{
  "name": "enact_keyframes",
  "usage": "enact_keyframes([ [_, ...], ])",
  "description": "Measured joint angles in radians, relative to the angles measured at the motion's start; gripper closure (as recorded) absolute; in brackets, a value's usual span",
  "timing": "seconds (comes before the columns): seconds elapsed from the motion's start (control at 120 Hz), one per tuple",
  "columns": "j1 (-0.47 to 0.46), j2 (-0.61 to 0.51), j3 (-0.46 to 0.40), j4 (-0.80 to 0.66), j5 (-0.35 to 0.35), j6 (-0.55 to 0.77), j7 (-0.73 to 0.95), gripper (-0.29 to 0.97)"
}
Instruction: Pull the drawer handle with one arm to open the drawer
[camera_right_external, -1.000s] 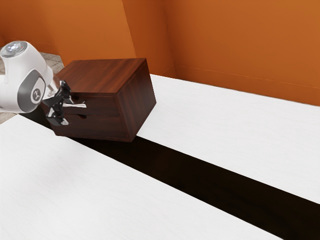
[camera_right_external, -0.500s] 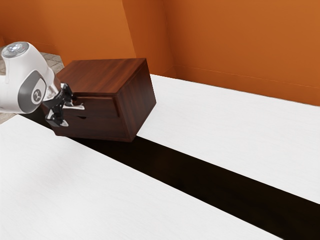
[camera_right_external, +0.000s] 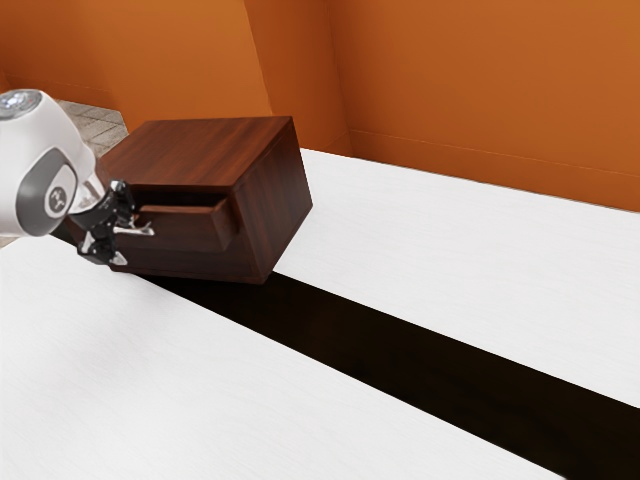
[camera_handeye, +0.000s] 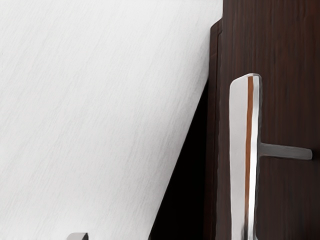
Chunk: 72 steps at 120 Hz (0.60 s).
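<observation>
Plain orange walls (camera_right_external: 450, 80) enclose a white tabletop (camera_right_external: 450, 240), which is crossed on the diagonal by a broad black stripe (camera_right_external: 400, 350); a patch of grey tiled floor (camera_right_external: 95, 118) shows at the exterior view's upper left. At the exterior view's left edge stands the white and grey robot arm (camera_right_external: 40, 185), with its black two-finger gripper (camera_right_external: 112, 225) at the front of a dark brown wooden cabinet (camera_right_external: 270, 190). The gripper lies at the slim bright-metal handle (camera_right_external: 138, 228), but whether its grasp is closed on the handle cannot be told. The handle belongs to the cabinet's dark wooden drawer (camera_right_external: 190, 225), which stands partway out: its front sits proud of the cabinet's face, and a step shows at the end nearer the exterior view's right. The cabinet rests on the tabletop at the upper end of the black stripe, near the corner of the walls. To the exterior view's right of it the white surface runs on to the far wall. In the wrist view the tabletop (camera_handeye: 90, 110) lies beside the drawer front (camera_handeye: 280, 75), with a dark gap between them. The handle (camera_handeye: 245, 160) appears there as a flat polished bar carrying an orange reflection. It is held off the wood by a thin metal post (camera_handeye: 285, 151).
</observation>
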Motion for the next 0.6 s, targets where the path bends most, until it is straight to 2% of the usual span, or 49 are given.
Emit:
enact_keyframes([
  [0.6,-0.009,-0.115,0.028,-0.13,-0.023,-0.02,-0.008,0.37],
])
